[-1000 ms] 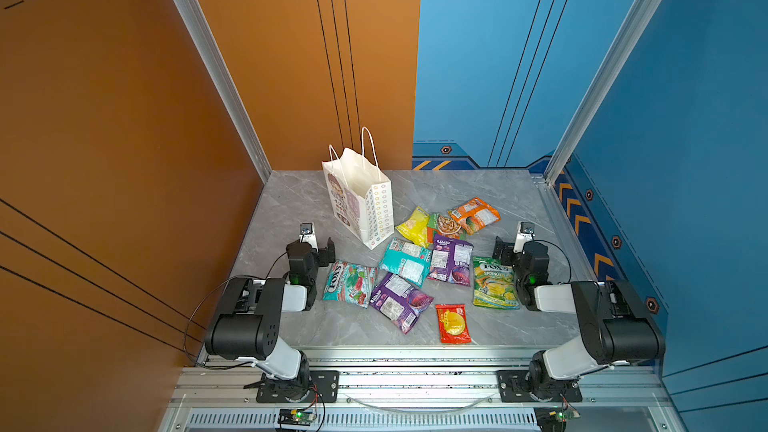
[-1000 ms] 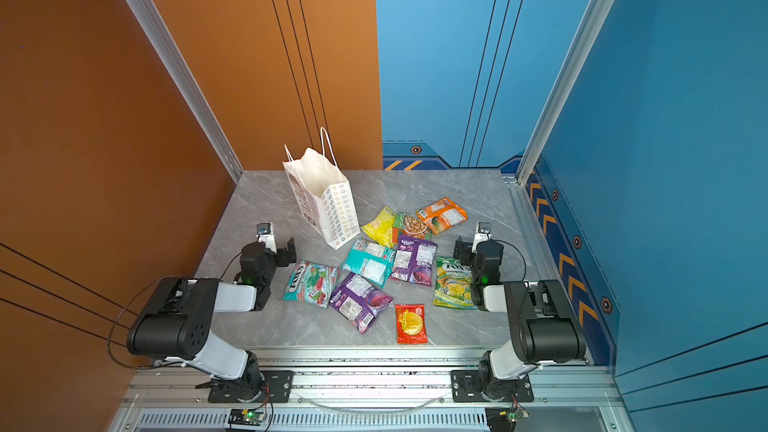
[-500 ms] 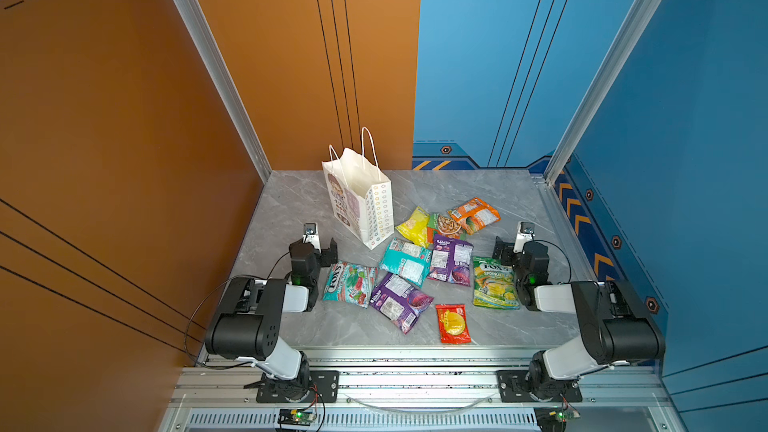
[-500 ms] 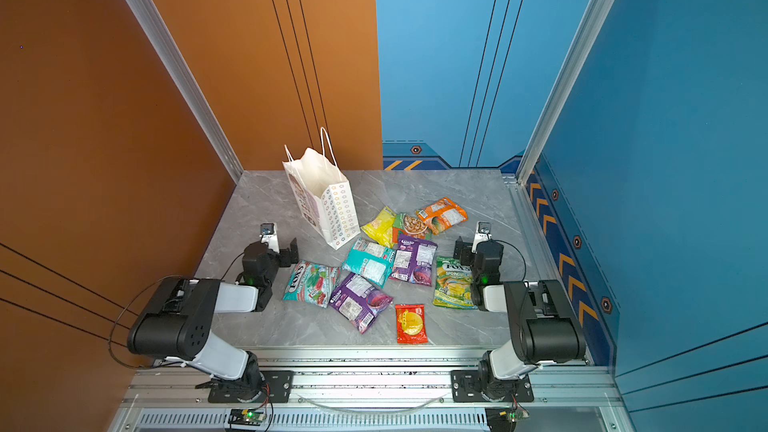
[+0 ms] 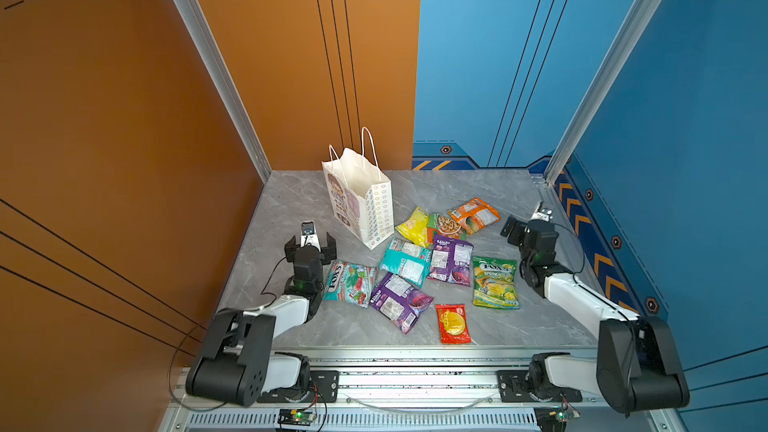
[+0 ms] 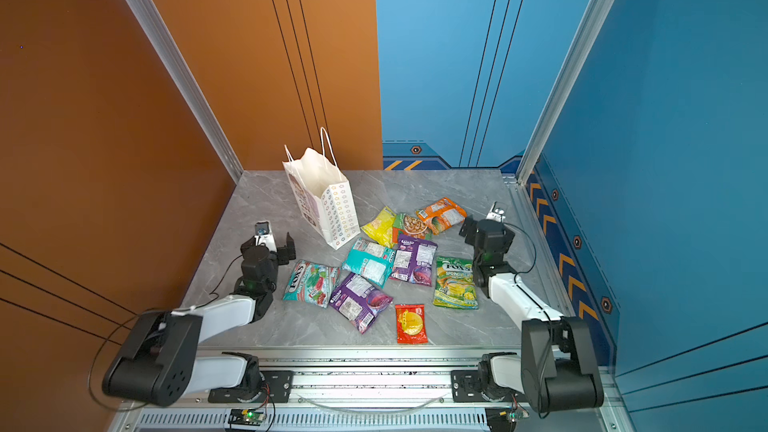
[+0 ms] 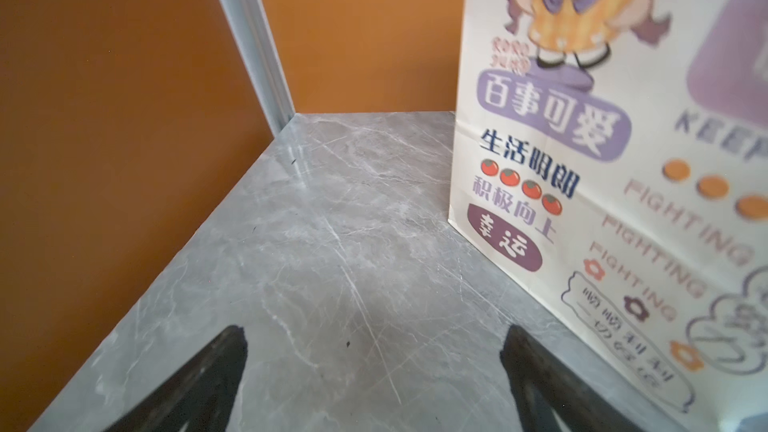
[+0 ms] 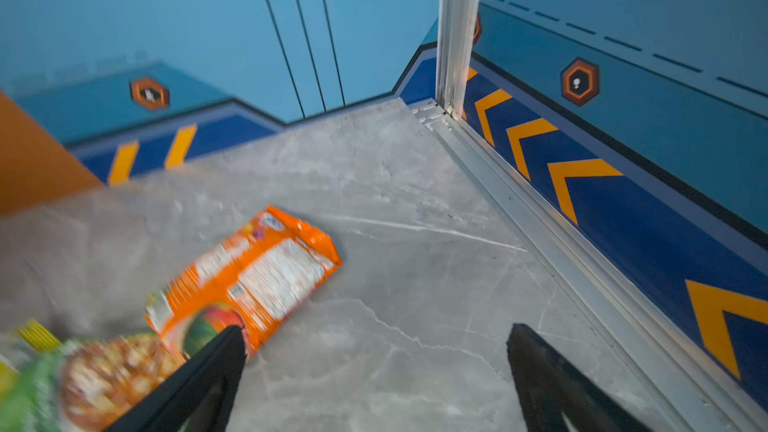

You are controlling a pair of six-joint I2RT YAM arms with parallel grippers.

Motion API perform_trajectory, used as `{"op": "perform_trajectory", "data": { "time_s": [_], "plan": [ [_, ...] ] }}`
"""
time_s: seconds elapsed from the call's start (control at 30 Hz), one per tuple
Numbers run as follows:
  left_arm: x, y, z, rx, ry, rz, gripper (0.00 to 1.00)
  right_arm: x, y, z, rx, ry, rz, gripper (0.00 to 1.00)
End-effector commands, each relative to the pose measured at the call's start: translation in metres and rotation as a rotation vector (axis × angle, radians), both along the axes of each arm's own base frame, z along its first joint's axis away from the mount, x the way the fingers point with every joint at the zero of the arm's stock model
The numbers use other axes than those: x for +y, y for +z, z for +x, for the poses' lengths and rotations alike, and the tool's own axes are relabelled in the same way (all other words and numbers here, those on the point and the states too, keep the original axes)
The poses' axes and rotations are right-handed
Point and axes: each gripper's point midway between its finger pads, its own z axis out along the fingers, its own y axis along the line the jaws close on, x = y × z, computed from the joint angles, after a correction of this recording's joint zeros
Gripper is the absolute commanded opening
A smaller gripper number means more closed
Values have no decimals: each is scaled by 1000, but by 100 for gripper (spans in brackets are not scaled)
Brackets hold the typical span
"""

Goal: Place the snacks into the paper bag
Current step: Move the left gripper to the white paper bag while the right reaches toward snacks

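The whole grey table point(image 5: 457, 184) is shown only in both top views. There the paper bag point(image 5: 376, 214) is seen standing upright near the back, left of the middle, with its mouth open. The snacks point(image 5: 451, 259) are laid flat on the table, to the right of the bag and in front of it.

In the left wrist view only the printed side of the bag is shown, with a cartoon girl and the word FIGHTING. Bare table is seen beside it, and no snacks are shown there.

In the right wrist view the orange packet point(image 8: 253, 276) and a green packet point(image 8: 83, 371) with a food picture are shown close up and blurred. The bag is not shown there.

The left claw point(image 7: 374, 351) is spread wide and nothing is held in it. It is held well above the table, to the left of the bag.

The right claw point(image 8: 374, 342) is spread wide too, with only bare table between its fingers. One finger is seen in front of the edge of the orange packet. The packet is not touched.
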Motion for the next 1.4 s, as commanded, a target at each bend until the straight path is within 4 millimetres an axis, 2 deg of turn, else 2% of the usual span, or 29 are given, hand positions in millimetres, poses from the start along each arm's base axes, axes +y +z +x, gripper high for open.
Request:
{"op": "perform_trajectory", "data": {
  "time_s": [0.0, 0.07, 0.17, 0.23, 0.37, 0.47, 0.57, 0.73, 1.0, 1.37],
  "plan": [
    [27, 30, -16, -8, 221, -188, 98, -7, -24, -13, 142, -44, 199, 100],
    [25, 46, -22, -65, 226, -335, 98, 4, -27, -7, 138, 11, 256, 98],
    [3, 71, -22, -80, 34, -420, 98, 19, -25, -3, 174, 45, 277, 97],
    [7, 87, -30, -72, 52, -489, 100, 30, -20, -2, 225, 64, 239, 97],
    [8, 116, -41, -9, 44, -492, 98, 56, -5, 1, 297, 127, 106, 97],
    [1, 132, -46, 41, 10, -515, 98, 79, 5, 5, 309, 190, 84, 97],
    [-20, 150, -41, 62, -90, -594, 98, 100, 12, 7, 309, 244, 71, 97],
    [-61, 171, -23, 128, -260, -729, 94, 119, 14, 5, 323, 305, 75, 97],
    [-116, 167, 3, 298, -383, -673, 91, 128, 11, -4, 341, 355, 93, 96],
    [-123, 140, 36, 440, -298, -571, 89, 132, 11, -6, 345, 382, 103, 96]
  ]
}}
